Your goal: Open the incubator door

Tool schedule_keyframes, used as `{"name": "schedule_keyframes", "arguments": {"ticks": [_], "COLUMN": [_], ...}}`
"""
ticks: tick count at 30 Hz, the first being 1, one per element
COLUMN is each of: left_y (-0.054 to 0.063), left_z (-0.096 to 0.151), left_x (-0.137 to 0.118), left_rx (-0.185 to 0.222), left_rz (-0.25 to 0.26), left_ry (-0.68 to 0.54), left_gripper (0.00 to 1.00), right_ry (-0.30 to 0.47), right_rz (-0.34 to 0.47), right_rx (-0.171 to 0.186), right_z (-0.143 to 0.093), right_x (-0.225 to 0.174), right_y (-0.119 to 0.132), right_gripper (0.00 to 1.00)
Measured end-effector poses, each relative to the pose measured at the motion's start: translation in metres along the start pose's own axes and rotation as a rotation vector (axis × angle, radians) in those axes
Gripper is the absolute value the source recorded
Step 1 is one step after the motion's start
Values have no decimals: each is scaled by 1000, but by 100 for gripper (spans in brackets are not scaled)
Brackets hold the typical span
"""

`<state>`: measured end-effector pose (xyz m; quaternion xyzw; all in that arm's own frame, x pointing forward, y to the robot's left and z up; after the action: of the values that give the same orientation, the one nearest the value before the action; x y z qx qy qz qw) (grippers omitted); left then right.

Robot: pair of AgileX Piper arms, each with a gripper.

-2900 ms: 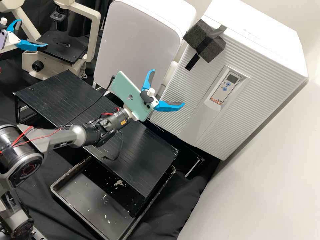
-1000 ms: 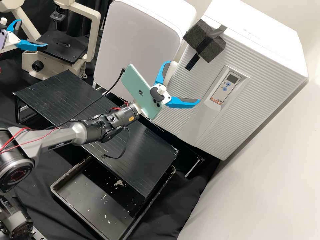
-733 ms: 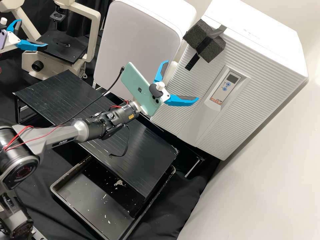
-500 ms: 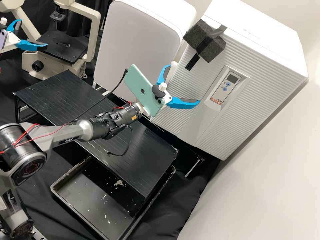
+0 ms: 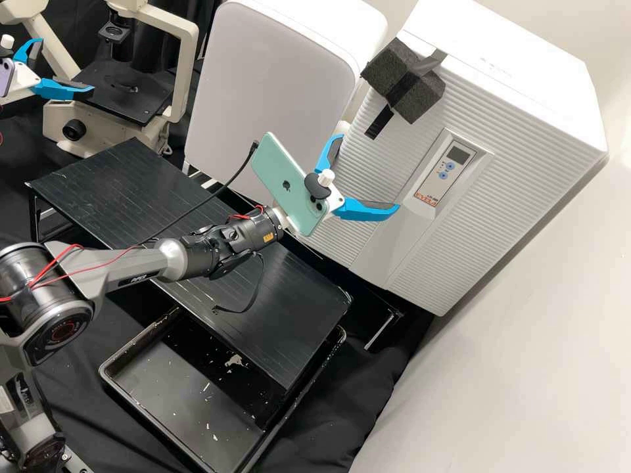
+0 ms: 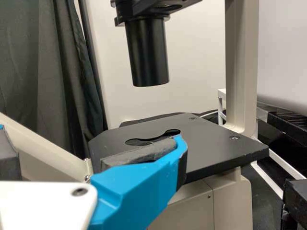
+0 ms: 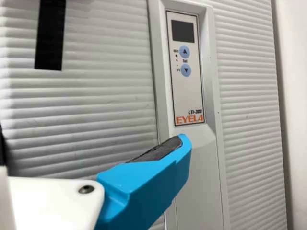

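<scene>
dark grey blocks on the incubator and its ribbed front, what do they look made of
Dark grey blocks: most likely foam with a matt finish, judging by the coarse, pitted surface.
Ribbed front: probably moulded plastic with a pale, satin finish, going by the even, rounded ridges and soft sheen, though painted metal can't be ruled out.

Black cloth (image 5: 348,394) borders a pale wall (image 5: 526,341); a dark curtain (image 6: 62,62) hangs.

You're seeing a partly covered incubator door (image 5: 388,164)
Foam (image 5: 424,104) is hiding some, while the high view's left edge is cropping your left gripper (image 5: 67,66).
</scene>
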<state>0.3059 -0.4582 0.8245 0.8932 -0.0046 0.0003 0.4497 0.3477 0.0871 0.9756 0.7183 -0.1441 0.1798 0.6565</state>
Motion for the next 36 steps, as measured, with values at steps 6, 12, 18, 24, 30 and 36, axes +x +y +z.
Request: {"name": "schedule_keyframes", "arguments": {"ticks": [6,12,18,24,30,36], "left_y": [0,0,0,0,0,0], "left_z": [0,0,0,0,0,0], "left_x": [0,0,0,0,0,0], "left_rx": [0,0,0,0,0,0], "left_rz": [0,0,0,0,0,0], "left_ry": [0,0,0,0,0,0], "left_gripper": [100,100,100,100,100,100], "right_ry": [-1,6,6,4,10,16], "right_rz": [-4,-6,-19,-20,-19,-29], "right_rx": [-3,-1,6,38,58,60], "right_z": [1,-2,-7,-14,-24,-27], "right_x": [-1,-1,-5,-12,-18,-19], "right_y": [-1,-1,-1,0,0,-4], "right_gripper": [0,0,0,0,0,100]}}
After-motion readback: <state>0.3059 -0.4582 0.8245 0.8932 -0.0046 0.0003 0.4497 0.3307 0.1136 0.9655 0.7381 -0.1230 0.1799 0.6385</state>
